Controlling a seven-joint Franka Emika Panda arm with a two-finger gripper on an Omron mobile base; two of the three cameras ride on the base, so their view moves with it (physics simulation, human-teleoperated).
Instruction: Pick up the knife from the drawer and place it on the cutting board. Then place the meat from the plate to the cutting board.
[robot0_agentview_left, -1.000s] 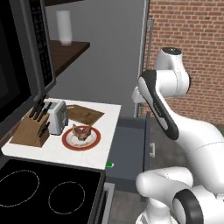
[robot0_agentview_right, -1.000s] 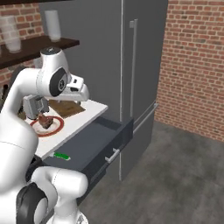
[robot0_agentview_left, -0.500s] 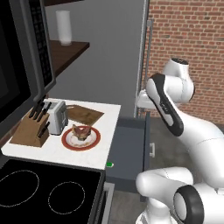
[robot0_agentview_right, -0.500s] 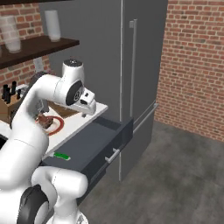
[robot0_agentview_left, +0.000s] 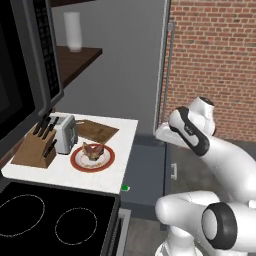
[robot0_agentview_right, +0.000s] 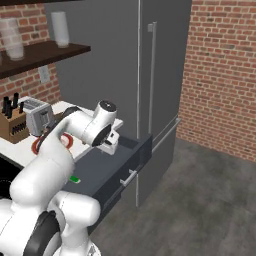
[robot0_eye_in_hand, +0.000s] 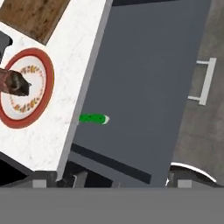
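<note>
Green-handled knife (robot0_eye_in_hand: 93, 118) lying flat in the pulled-out drawer (robot0_eye_in_hand: 144, 87), close against the edge under the white tabletop (robot0_eye_in_hand: 78, 57), blade mostly tucked out of sight. Just beside, on the tabletop: plate (robot0_agentview_left: 92, 157) carrying the meat (robot0_agentview_left: 93, 149), cutting board (robot0_agentview_left: 95, 130) behind it, toaster (robot0_agentview_left: 64, 133) and knife block (robot0_agentview_left: 35, 146) to the left. Hand (robot0_agentview_right: 109, 145) released, jaws spread wide, hovering above the drawer, well clear of the knife, grasping nothing
</note>
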